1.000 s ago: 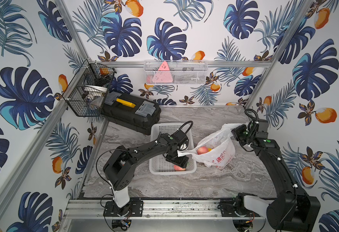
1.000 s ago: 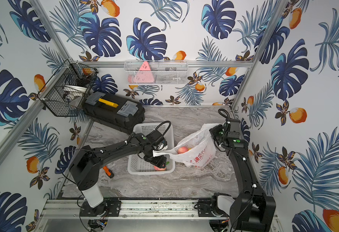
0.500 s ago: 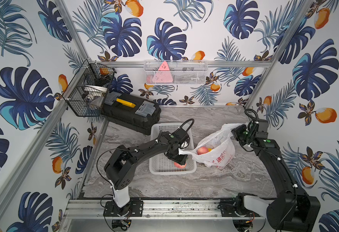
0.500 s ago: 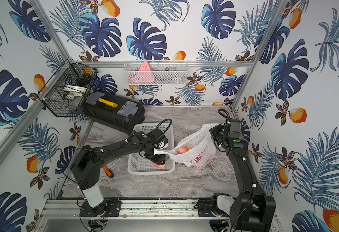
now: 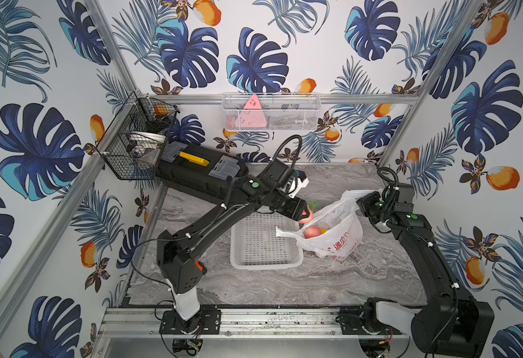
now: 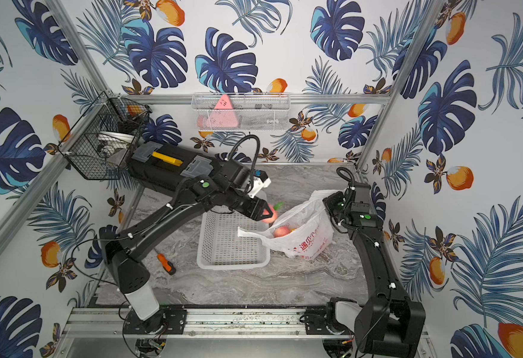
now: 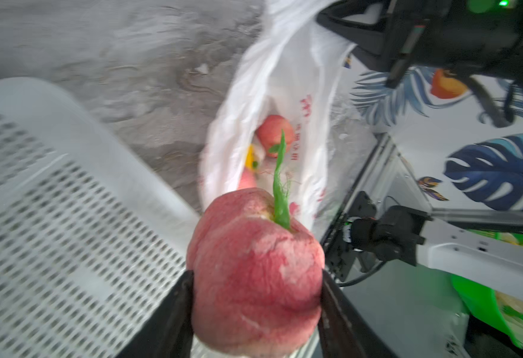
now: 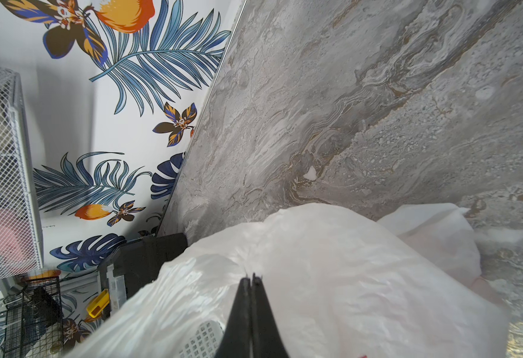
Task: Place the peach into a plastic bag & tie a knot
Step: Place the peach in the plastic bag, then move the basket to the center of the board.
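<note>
left arm (image 5: pixel 210 217) stretched over basket (image 5: pixel 254 248), left pincer (image 5: pixel 304 214) clamping peach (image 7: pixel 254 272) at bag (image 5: pixel 341 235) mouth, right pincer (image 8: pixel 251 279) pinching bag rim, left wrist view shows fruit (image 7: pixel 274 131) inside

Basket (image 5: pixel 266 265) left of bag (image 5: pixel 344 235) (just beside), toolbox (image 5: pixel 198 176) behind, fruit (image 5: pixel 312 232) inside bag

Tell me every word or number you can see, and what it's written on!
"遇见": big red characters on the bag, as best they read in both top views; the characters after them are too blurred.
Smaller red line beneath them on the bag: too small to read.
Pink triangle: tiny dark marks, too small to read.
Nothing else shows text that can be read.
</note>
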Motion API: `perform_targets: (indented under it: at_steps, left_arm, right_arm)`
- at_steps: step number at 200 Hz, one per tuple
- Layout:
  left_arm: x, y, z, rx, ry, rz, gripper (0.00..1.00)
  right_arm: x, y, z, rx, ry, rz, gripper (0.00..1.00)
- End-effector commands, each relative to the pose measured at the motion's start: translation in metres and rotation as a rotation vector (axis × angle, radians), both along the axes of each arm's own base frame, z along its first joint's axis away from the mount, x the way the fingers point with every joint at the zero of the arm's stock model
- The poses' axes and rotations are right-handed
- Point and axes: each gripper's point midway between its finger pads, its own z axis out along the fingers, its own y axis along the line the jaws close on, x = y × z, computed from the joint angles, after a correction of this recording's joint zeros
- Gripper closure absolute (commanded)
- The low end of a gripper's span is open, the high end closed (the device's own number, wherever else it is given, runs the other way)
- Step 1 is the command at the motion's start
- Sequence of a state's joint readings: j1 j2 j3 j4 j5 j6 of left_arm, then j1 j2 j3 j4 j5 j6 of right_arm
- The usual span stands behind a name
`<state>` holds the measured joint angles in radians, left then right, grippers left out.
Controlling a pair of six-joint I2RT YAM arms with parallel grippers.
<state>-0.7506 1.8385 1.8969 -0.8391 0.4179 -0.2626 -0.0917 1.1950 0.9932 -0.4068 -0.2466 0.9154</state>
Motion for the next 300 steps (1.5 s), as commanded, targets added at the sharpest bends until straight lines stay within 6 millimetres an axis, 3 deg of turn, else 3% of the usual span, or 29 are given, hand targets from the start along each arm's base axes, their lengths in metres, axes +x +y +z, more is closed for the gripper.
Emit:
perform_targets:
  at_steps: [1,29,62,82,100,131,143,158,180,211,231,251,285,300]
  left_arm:
    - [-0.007,-0.042,-0.006,-0.057,0.03,-0.096,0.43]
    - [0.004,-0.054,-0.049,0.021,0.072,-0.101,0.43]
    - [-0.001,-0.067,-0.074,0.036,0.118,-0.129,0.36]
    - [-0.005,-0.062,-0.086,0.096,0.117,-0.138,0.28]
    - [0.006,-0.047,-0.072,0.134,0.054,-0.102,0.2]
    - [0.014,-0.02,0.0,0.039,-0.038,-0.044,0.14]
    - [0.008,-0.003,0.019,0.024,-0.068,-0.021,0.14]
    - [0.005,0.029,0.019,0.072,-0.092,0.046,0.15]
    - [0.007,0.098,-0.01,0.213,-0.077,0.199,0.16]
    - [0.013,0.217,-0.058,0.435,-0.043,0.462,0.17]
    - [0.018,0.272,-0.086,0.492,-0.007,0.604,0.17]
    - [0.028,0.287,-0.108,0.46,0.051,0.664,0.17]
    - [0.041,0.274,-0.152,0.437,0.15,0.643,0.23]
    - [0.041,0.264,-0.162,0.392,0.185,0.622,0.29]
  right_arm:
    - [-0.001,-0.001,0.003,-0.01,-0.007,-0.004,1.0]
    - [-0.003,-0.003,0.003,-0.021,-0.005,-0.007,1.0]
    - [-0.002,-0.002,0.001,-0.013,-0.007,-0.008,1.0]
    - [-0.001,-0.002,0.002,-0.016,-0.009,-0.007,1.0]
    - [-0.001,-0.003,0.002,-0.022,-0.008,-0.009,1.0]
    - [-0.001,-0.003,0.001,-0.023,-0.007,-0.01,1.0]
    - [0.0,-0.003,0.003,-0.028,-0.012,-0.005,1.0]
    - [0.002,-0.002,0.006,-0.036,-0.017,0.009,1.0]
    - [0.003,-0.001,0.008,-0.048,-0.014,0.029,1.0]
    - [0.002,-0.001,0.007,-0.051,-0.013,0.031,1.0]
    - [0.003,0.0,0.004,-0.039,-0.01,0.034,1.0]
    - [0.004,0.003,0.002,-0.026,-0.009,0.042,1.0]
    - [0.004,0.005,0.005,-0.023,-0.013,0.051,1.0]
    - [0.003,0.005,0.006,-0.025,-0.013,0.052,1.0]
